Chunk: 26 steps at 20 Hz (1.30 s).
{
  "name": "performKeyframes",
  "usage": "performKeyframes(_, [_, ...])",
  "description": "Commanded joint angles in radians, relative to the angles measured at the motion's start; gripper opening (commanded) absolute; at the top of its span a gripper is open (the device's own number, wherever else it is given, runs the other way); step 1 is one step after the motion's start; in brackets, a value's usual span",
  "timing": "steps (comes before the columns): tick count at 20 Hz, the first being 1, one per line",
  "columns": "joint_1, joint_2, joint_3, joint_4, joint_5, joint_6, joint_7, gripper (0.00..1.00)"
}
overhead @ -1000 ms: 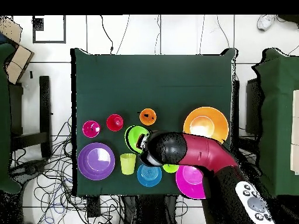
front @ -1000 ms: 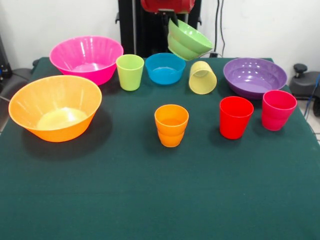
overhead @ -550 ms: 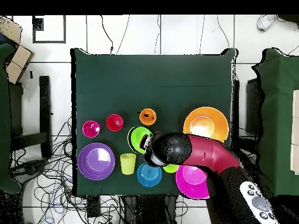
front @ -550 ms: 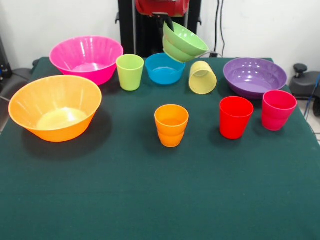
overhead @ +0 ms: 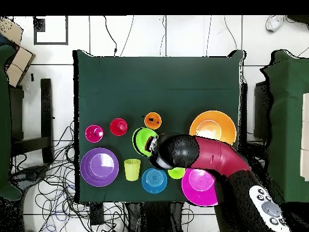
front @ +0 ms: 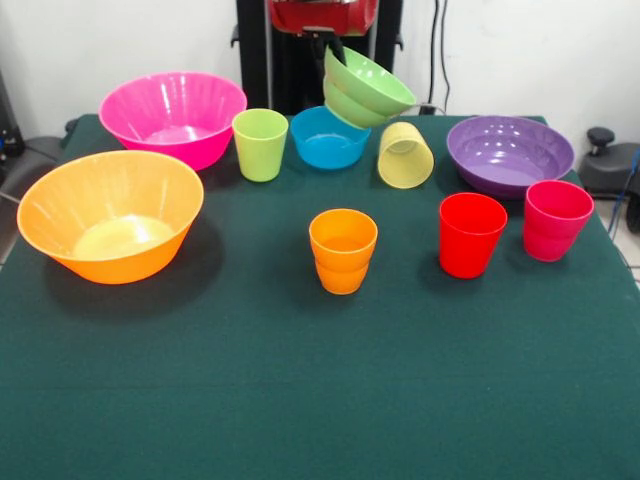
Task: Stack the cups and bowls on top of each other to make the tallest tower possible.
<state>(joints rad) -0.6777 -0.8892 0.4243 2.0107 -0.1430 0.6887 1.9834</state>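
Note:
My gripper is shut on the rim of the small light green bowl, which hangs tilted in the air, nearer the front camera than the blue bowl. From overhead the green bowl hovers just short of the orange ribbed cup, and the arm's head hides the fingers. The orange cup stands upright alone at mid table. The lime green cup, red cup and pink-red cup stand upright. The pale yellow cup is tipped, mouth towards the camera.
A large orange bowl and a large pink bowl sit at the left, and a shallow purple bowl at the right. The red arm reaches over the pink bowl. Green cloth covers the table.
The gripper has carried the light green bowl a little leftwards in the front view. Overhead it has drawn closer to the orange cup. Nothing else moved.

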Motion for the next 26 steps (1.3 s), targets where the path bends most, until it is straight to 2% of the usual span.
performKeyframes(1, [0.014,0.055,0.041,-0.079,-0.014,-0.064,-0.005,0.00])
performKeyframes(11, [0.022,0.111,0.040,-0.148,-0.050,-0.113,-0.017,0.00])
performKeyframes(17, [0.014,0.134,0.056,-0.180,-0.042,-0.110,-0.037,0.00])
performKeyframes(22, [0.012,0.178,0.052,-0.217,-0.067,-0.119,-0.060,0.00])
performKeyframes(26, [-0.001,0.189,0.070,-0.212,-0.055,-0.124,-0.066,0.00])
